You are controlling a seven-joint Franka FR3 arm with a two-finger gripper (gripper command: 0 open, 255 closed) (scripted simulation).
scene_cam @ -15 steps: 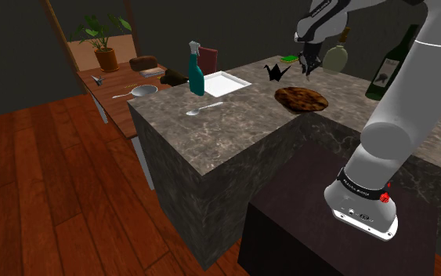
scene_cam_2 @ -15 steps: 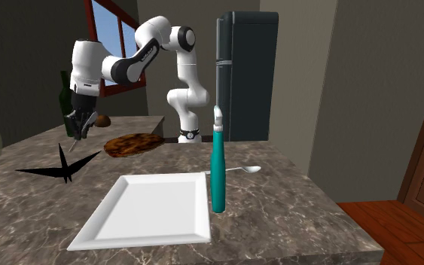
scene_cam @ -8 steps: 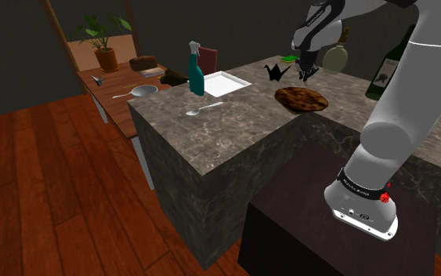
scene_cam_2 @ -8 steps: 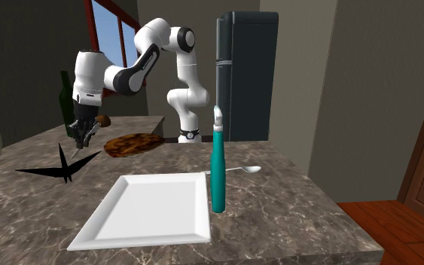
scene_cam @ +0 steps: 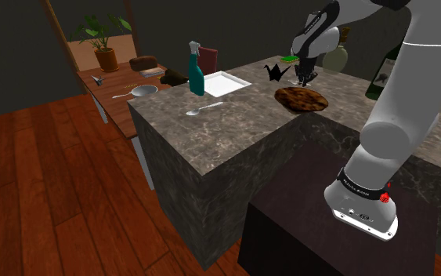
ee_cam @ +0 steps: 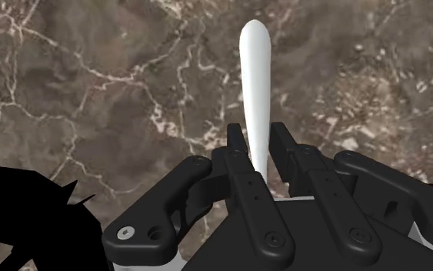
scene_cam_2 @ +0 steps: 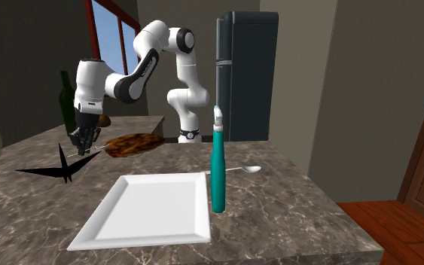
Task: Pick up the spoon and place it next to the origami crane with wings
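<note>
Arm's dropped lower over the last sec, so the pincer [ee_cam: 258,146] now hangs close above the marble tabletop [ee_cam: 91,92], just beside the black origami crane [ee_cam: 22,204] & near the flat brown cake [scene_cam: 300,97]. It's open around the white spoon [ee_cam: 254,69], one end lying betw. the fingers, the rest sticking out ahead. Looks to me like the carry's done: only backing away left, w/o nudging the crane.

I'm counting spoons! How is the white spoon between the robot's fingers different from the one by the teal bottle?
The white spoon lies between the open black fingers; the silvery spoon lies untouched. The white spoon lies beside the black paper crane; the silvery spoon lies by the teal spray bottle. Both are pale and slim.
</note>
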